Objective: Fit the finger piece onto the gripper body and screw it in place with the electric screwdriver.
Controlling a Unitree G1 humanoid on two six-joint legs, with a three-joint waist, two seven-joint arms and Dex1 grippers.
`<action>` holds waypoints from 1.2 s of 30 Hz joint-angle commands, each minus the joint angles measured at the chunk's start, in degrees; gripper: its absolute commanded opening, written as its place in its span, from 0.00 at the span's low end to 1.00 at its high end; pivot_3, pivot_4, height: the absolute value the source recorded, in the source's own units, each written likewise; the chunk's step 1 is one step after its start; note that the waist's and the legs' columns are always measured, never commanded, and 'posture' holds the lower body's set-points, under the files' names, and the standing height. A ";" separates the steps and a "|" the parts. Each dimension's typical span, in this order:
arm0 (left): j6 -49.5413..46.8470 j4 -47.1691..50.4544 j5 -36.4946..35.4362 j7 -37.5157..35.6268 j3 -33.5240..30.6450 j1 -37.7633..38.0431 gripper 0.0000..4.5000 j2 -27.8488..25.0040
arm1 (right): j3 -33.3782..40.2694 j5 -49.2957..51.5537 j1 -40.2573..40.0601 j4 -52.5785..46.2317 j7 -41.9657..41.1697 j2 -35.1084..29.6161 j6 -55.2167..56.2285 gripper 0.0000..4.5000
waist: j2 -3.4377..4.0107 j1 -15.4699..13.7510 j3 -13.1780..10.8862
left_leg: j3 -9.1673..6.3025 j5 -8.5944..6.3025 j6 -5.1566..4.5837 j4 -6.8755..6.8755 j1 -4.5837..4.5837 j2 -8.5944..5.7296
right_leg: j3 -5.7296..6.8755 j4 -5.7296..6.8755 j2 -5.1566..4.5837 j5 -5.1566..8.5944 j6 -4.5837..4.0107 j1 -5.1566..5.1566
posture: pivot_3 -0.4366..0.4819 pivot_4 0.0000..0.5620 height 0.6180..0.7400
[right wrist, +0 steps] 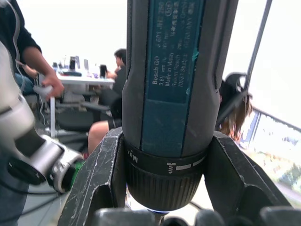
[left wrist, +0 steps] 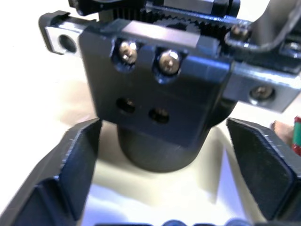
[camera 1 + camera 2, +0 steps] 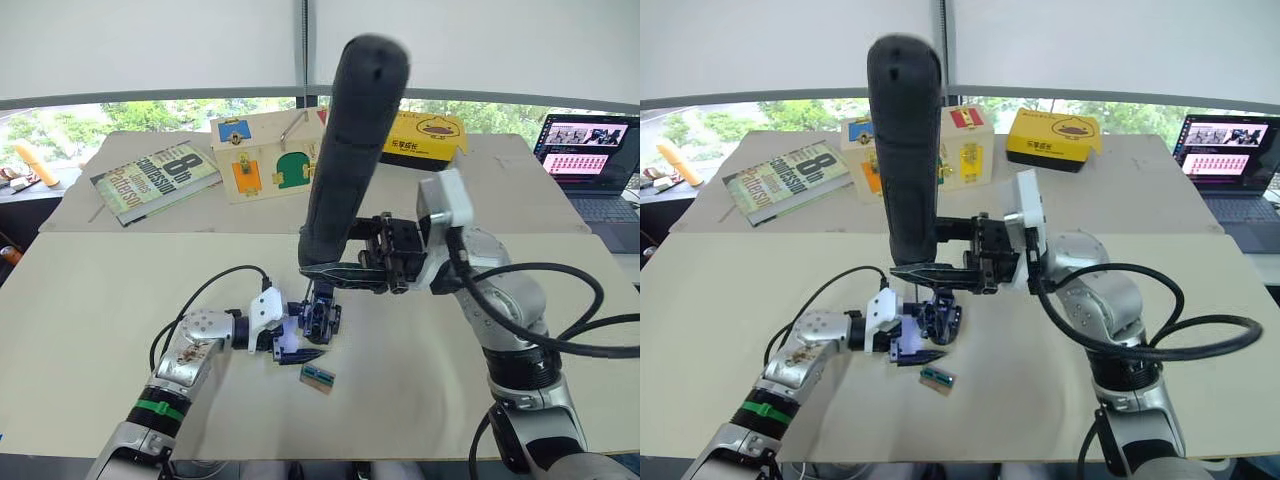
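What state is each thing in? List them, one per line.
electric screwdriver: upright, bit down over the gripper body.
right end effector: shut on the electric screwdriver.
gripper body: on the table, two screws in, two holes empty.
left end effector: open, flanking the gripper body.
laptop: open, screen on.
book: closed, flat.

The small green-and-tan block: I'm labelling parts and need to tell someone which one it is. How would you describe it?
Start at the big beige table and find the left gripper at the near middle. Just beside its tips, toward the robot, lies the small flat block, alone on the bare tabletop. Its green face and tan edge set it apart from the all-black gripper body nearby.
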State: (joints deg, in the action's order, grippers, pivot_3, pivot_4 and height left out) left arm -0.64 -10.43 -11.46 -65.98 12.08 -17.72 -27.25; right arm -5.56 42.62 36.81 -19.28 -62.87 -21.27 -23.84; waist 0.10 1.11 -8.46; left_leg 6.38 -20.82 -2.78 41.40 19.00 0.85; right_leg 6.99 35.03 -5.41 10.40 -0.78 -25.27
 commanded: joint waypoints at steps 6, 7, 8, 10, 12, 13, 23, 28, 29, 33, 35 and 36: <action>-0.45 3.83 -7.01 -5.31 -7.89 8.05 0.99 -8.87 | 8.84 6.38 -1.54 -7.62 4.18 -5.52 -2.02 0.42 | 0.02 -0.12 -0.01 | -0.01 0.03 0.06 -0.03 0.01 0.02 | 0.03 0.03 -0.12 0.01 -0.08 -0.10 | 0.48 0.27 1.00; 0.15 4.27 -7.80 -6.81 -8.75 9.10 0.99 -10.42 | 9.95 6.66 -2.85 -8.35 4.11 -7.10 -2.30 0.42 | 0.01 -0.21 -0.02 | -0.03 0.03 0.06 -0.04 0.07 0.01 | 0.05 0.01 -0.17 0.01 -0.08 -0.15 | 0.48 0.27 1.00; 0.69 4.56 -8.71 -8.26 -9.93 10.21 0.99 -11.96 | 11.02 6.04 -4.75 -8.96 3.30 -8.90 -1.86 0.42 | 0.01 -0.27 -0.02 | -0.03 0.03 0.06 -0.05 0.08 0.01 | 0.08 -0.02 -0.19 0.01 -0.07 -0.15 | 0.48 0.27 1.00; 1.73 4.76 -10.76 -10.55 -12.56 12.06 0.99 -14.27 | 13.12 4.32 -9.09 -9.65 1.02 -12.48 -0.14 0.42 | 0.00 -0.41 -0.03 | -0.03 0.03 0.06 -0.09 0.20 -0.02 | 0.10 -0.05 -0.21 0.01 -0.07 -0.26 | 0.48 0.27 1.00; 3.08 5.25 -12.25 -13.08 -14.47 14.33 0.99 -16.32 | 14.79 2.61 -14.13 -10.02 -2.84 -16.40 2.08 0.42 | -0.01 -0.64 -0.09 | 0.00 0.03 0.05 -0.14 0.29 -0.04 | 0.11 -0.07 -0.19 0.02 -0.06 -0.37 | 0.48 0.27 1.00; 3.53 5.65 -12.61 -14.58 -14.92 15.54 0.99 -17.42 | 15.68 2.39 -16.11 -9.98 -3.86 -17.55 2.81 0.42 | -0.01 -0.66 -0.12 | 0.01 0.03 0.05 -0.13 0.34 -0.06 | 0.10 -0.07 -0.20 0.02 -0.05 -0.43 | 0.48 0.27 1.00; 0.71 12.05 -14.63 -15.65 -15.90 18.12 0.99 -19.74 | 15.91 3.24 -22.65 -13.05 -0.65 -17.24 3.40 0.42 | -0.01 -0.60 -0.28 | 0.12 0.03 0.06 -0.08 0.29 -0.03 | -0.08 0.03 -0.13 0.02 -0.06 -0.47 | 0.48 0.27 1.00; 0.91 17.11 -11.91 -14.36 -11.56 17.47 0.99 -17.59 | 9.45 4.51 -18.88 -15.94 6.12 -10.86 0.99 0.42 | -0.02 -0.34 -0.28 | 0.16 0.03 0.07 -0.09 0.27 -0.03 | -0.10 0.06 -0.07 0.00 -0.09 -0.49 | 0.48 0.27 1.00; 1.11 17.25 -11.05 -13.54 -10.54 17.04 0.99 -16.81 | 7.89 3.80 -18.97 -15.95 6.26 -9.86 1.20 0.42 | -0.02 -0.35 -0.28 | 0.17 0.03 0.07 -0.10 0.28 -0.03 | -0.11 0.06 -0.05 0.00 -0.09 -0.51 | 0.48 0.27 1.00; 1.48 17.50 -8.63 -10.24 -8.05 15.69 0.99 -14.19 | 3.09 0.64 -20.51 -15.88 4.40 -8.72 2.86 0.42 | -0.02 -0.84 -0.28 | 0.16 0.04 0.07 -0.10 0.33 -0.10 | -0.07 0.02 0.02 0.00 -0.09 -0.52 | 0.48 0.27 1.00; 0.13 18.23 -7.60 -8.56 -6.25 15.34 0.99 -12.82 | 0.68 -1.13 -20.35 -15.13 4.58 -7.24 4.05 0.42 | -0.02 -0.87 -0.28 | 0.17 0.04 0.07 -0.09 0.34 -0.11 | -0.07 0.01 0.02 0.00 -0.09 -0.51 | 0.48 0.27 1.00; -0.57 18.84 -7.25 -8.27 -5.09 15.52 0.99 -12.46 | -0.28 -1.76 -20.28 -14.74 4.89 -6.25 4.46 0.42 | -0.02 -0.85 -0.28 | 0.17 0.04 0.07 -0.08 0.33 -0.11 | -0.08 0.00 0.01 0.00 -0.08 -0.50 | 0.48 0.27 1.00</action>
State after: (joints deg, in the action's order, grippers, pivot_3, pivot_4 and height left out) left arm -0.44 5.96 -19.26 -75.10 5.53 -2.07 -40.22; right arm -5.48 41.02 15.76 -32.73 -58.38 -28.94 -22.57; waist 0.08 0.26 -8.74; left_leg 6.57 -20.79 -2.71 41.33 19.32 0.73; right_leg 6.89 35.05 -5.39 10.40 -0.86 -25.77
